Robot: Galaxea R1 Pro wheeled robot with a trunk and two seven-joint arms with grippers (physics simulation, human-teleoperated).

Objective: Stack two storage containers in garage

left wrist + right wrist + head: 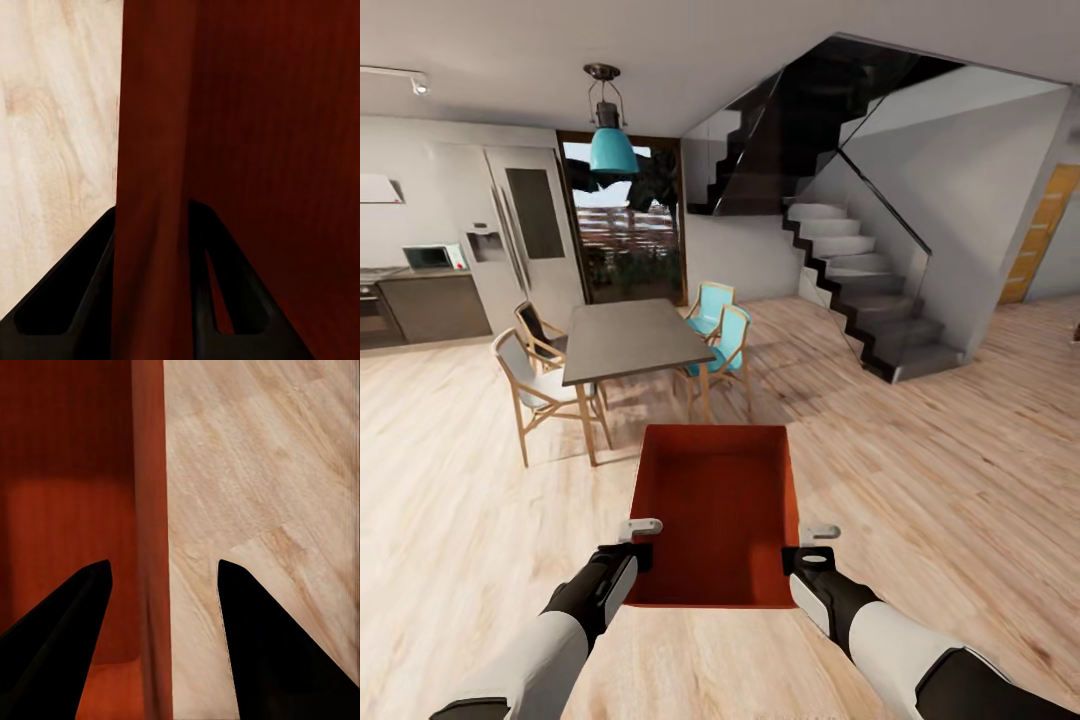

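Light wood planks run across an open kitchen-dining area, with a grey dining table [632, 340] ringed by chairs, a teal pendant lamp [613, 148] above it, a dark staircase [865, 290] on the right and a honey-coloured door [1043, 235] at the far right edge.

One storage container [715, 512] is carried in the air ahead of the robot, above the plank floor [950, 480], with its long axis pointing away from the robot toward the table. It sits squarely between the two arms, neither nearer than the other. The left pincer [641, 541] straddles the left long wall near the nearer end, a finger on each side; the right pincer [809, 547] does the same on the right wall. Both look narrowed onto the thin walls, though in the right wrist view some floor shows between wall and outer finger, so that grip may be looser.

The bin is orange-red, shallow, lidless and empty, faintly ribbed inside.
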